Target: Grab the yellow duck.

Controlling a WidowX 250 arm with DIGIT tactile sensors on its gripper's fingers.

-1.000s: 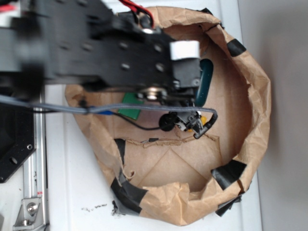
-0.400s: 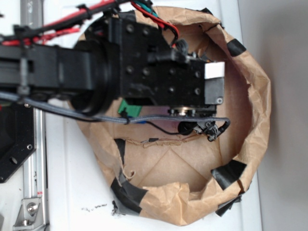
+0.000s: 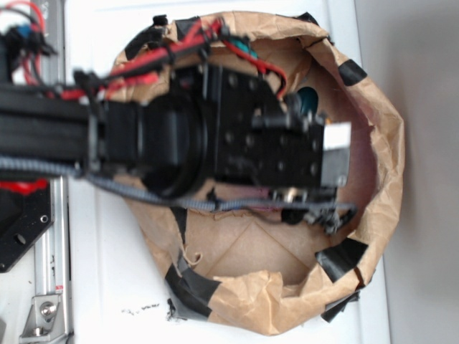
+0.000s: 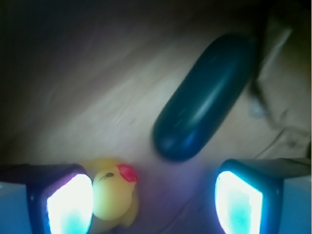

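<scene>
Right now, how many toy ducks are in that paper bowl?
1. The yellow duck shows in the wrist view, right beside one finger of the open gripper; the dark green oblong object lies apart from it. In the exterior view the arm hides much of the paper bowl, so more could be hidden.

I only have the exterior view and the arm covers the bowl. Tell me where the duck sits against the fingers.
Observer: In the wrist view the yellow duck sits between the fingers, right against the left-hand pad.
Operator: Report the gripper state.
Observer: The gripper is open; a wide gap separates the duck from the right-hand pad.
Operator: Name anything else nearby.
Observer: A dark green oblong object lies beyond the fingertips, apart from the duck, on the brown paper floor.
</scene>
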